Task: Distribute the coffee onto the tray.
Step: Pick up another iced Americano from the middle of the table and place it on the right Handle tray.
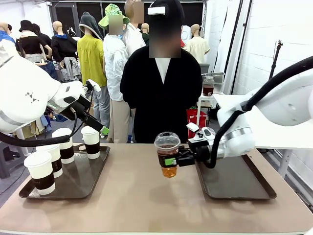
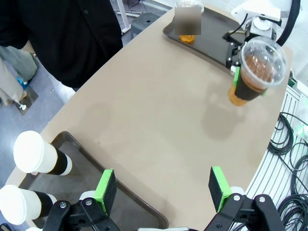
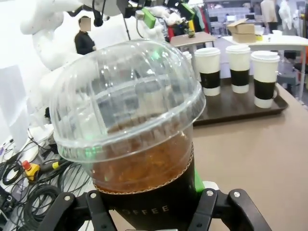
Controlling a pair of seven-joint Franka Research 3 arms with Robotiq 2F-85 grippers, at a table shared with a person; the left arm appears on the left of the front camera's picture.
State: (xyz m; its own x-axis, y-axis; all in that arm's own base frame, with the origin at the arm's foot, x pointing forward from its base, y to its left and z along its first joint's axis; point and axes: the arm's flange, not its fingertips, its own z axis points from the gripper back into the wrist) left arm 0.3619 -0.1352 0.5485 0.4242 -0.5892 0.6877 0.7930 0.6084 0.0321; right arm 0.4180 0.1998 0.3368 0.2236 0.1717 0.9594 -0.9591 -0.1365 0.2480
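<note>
Holding the iced coffee cup (image 1: 167, 153) by its dark sleeve, the right gripper (image 1: 172, 160) is clamped shut on it, upright above the bare table between trays, probably so nothing spills. Left gripper (image 2: 162, 188) hangs open over the left tray (image 1: 93, 177), where four paper cups (image 1: 90, 142) stand.

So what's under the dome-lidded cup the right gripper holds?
The dome-lidded cup hangs in the right gripper above bare table, left of the right tray. Nothing is hidden beneath it.
</note>
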